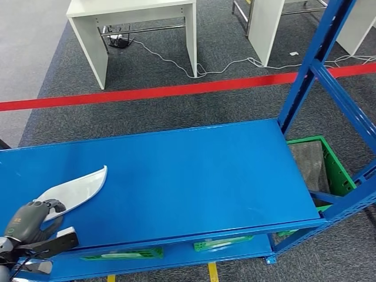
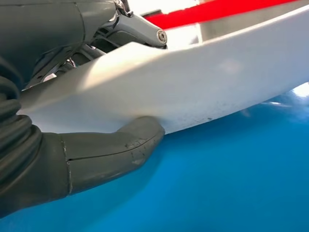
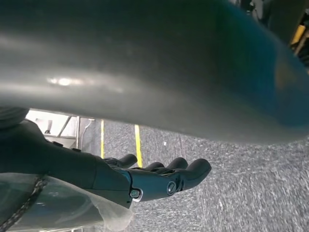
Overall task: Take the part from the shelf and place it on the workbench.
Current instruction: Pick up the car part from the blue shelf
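The part [image 1: 75,191] is a white, curved, blade-shaped panel at the left end of the blue shelf [image 1: 186,170]. My left hand [image 1: 29,223] grips its near end. Seen from the left wrist, the grey thumb [image 2: 109,154] presses under the part [image 2: 204,87] and the darker fingers [image 2: 142,31] lie over its top. I cannot tell whether the part still touches the shelf. In the right wrist view, my right hand [image 3: 156,179] hangs over the grey carpet with its fingers stretched out and nothing in it.
Blue shelf uprights [image 1: 310,64] rise at the right end, with a green crate [image 1: 330,167] beside them. Green items [image 1: 128,254] lie on the lower shelf. Beyond the shelf are a red floor line [image 1: 177,90], white tables [image 1: 133,17] and loose cables [image 1: 177,63].
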`<state>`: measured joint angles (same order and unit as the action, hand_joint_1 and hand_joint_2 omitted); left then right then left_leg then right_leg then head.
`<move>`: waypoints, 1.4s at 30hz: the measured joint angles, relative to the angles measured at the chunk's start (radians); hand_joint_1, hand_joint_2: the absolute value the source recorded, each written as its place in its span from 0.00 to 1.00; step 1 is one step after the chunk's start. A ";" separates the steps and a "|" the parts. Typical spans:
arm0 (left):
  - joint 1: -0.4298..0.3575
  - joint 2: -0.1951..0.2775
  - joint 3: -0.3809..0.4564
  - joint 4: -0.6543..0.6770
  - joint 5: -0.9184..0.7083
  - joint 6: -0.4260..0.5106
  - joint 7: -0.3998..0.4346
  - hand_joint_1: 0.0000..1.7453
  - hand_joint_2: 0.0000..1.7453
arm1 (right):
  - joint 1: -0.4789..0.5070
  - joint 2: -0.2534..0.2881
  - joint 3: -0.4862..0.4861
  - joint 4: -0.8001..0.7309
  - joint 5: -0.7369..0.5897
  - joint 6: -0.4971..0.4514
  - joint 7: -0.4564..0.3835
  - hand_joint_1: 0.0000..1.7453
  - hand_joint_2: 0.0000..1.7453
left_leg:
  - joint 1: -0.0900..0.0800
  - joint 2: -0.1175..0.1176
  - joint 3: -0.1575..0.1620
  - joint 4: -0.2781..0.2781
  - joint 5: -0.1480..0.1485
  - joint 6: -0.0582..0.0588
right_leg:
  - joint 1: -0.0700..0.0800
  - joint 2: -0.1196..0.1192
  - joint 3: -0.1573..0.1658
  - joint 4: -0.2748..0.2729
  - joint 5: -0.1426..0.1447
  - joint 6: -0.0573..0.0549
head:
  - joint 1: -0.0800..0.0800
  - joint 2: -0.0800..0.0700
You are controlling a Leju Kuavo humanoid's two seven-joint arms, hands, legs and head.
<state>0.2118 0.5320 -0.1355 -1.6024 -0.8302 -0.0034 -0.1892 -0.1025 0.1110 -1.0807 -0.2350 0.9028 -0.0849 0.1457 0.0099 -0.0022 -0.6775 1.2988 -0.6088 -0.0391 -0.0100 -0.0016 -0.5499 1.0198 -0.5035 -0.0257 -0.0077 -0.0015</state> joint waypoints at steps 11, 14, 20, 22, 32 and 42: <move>0.011 -0.045 0.047 -0.047 0.087 0.127 -0.159 1.00 1.00 | -0.004 0.000 0.000 0.000 0.015 0.000 0.000 0.00 0.00 | -0.006 0.001 0.129 -0.302 0.145 0.047 | 0.005 0.000 -0.025 0.036 -0.024 0.033 | 0.003 0.000; 0.002 -0.118 0.053 -0.059 0.149 0.187 -0.224 1.00 1.00 | -0.004 0.001 -0.001 0.000 0.019 -0.001 0.000 0.00 0.00 | -0.004 0.003 0.125 -0.305 0.149 0.055 | 0.004 0.001 -0.107 0.203 -0.106 0.043 | 0.007 0.000; -0.035 -0.302 0.101 -0.115 0.238 0.309 -0.306 1.00 1.00 | -0.004 0.002 -0.001 0.000 0.034 -0.001 0.001 0.00 0.00 | -0.006 0.002 0.126 -0.299 0.146 0.050 | 0.005 -0.001 -0.032 0.047 0.000 0.040 | 0.008 0.000; -0.047 -0.345 0.116 -0.134 0.248 0.331 -0.317 1.00 1.00 | -0.008 0.002 -0.001 0.000 0.036 -0.001 -0.001 0.00 0.00 | -0.009 0.002 0.122 -0.296 0.146 0.041 | 0.007 0.000 -0.005 -0.006 0.007 0.031 | 0.006 0.000; -0.070 -0.505 0.200 -0.203 0.343 0.503 -0.392 1.00 1.00 | -0.008 0.005 -0.002 0.000 0.056 -0.002 0.002 0.00 0.00 | -0.001 0.002 0.006 -0.016 0.026 0.008 | 0.001 -0.001 -0.001 -0.014 0.016 0.003 | 0.001 0.000; -0.064 -0.594 0.244 -0.270 0.368 0.600 -0.411 1.00 1.00 | -0.011 0.011 -0.002 0.000 0.063 -0.006 0.000 0.00 0.00 | -0.001 0.001 0.107 -0.300 0.165 0.057 | 0.005 0.001 -0.038 0.037 -0.023 0.040 | 0.006 0.000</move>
<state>0.1482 -0.0625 0.1088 -1.8723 -0.4625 0.5970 -0.6006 -0.1131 0.1222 -1.0822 -0.2346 0.9660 -0.0908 0.1457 0.0088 -0.0007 -0.5706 0.9985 -0.4433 0.0175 -0.0046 -0.0002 -0.5883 1.0572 -0.5264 0.0143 -0.0022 -0.0015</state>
